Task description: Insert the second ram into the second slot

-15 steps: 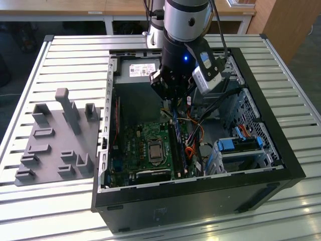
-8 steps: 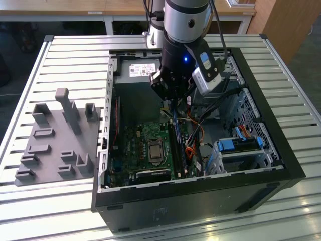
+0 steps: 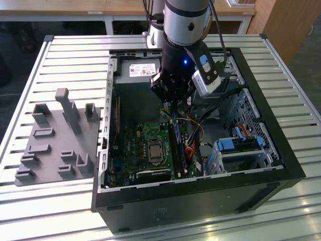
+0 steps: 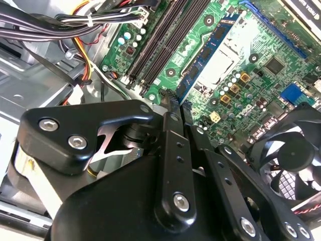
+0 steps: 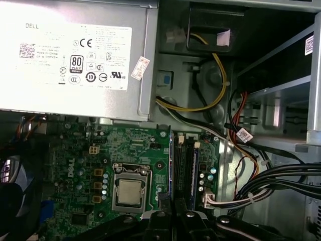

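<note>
Exterior view: bright, even overhead light. The slatted counter [image 3: 60, 55] returns pale glare, strongest along its near edge and near right corner. The arm [image 3: 185, 20] carries a soft highlight down its silver shell and shades the interior of the open computer case [image 3: 200, 201] beneath it.

Second wrist view: the motherboard [image 4: 225, 45] is well lit. The black gripper [image 4: 174, 103] reads dark, with glints on its screws.

First wrist view: the power supply [image 5: 75, 50] label is bright. The fan [image 5: 12, 186] sits in shadow.
</note>
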Tool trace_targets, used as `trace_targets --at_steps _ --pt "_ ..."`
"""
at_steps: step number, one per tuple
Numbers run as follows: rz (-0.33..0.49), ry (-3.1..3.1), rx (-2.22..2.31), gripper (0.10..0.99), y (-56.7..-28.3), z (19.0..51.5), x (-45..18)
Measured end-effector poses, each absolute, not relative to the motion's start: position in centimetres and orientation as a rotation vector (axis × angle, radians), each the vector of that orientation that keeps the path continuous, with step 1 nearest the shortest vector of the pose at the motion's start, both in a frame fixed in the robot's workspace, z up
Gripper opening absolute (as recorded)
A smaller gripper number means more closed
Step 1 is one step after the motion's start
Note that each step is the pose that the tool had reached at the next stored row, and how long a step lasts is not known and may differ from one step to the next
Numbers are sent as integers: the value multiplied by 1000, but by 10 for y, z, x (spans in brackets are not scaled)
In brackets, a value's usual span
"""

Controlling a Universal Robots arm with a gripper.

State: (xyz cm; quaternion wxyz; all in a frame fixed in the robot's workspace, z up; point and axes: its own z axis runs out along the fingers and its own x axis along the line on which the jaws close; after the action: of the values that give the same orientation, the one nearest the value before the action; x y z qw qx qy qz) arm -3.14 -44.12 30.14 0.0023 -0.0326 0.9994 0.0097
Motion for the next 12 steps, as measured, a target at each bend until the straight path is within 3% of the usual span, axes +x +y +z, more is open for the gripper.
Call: trace_targets --at_steps 12 --pt "28 3135 -102 137 -441 296 -31"
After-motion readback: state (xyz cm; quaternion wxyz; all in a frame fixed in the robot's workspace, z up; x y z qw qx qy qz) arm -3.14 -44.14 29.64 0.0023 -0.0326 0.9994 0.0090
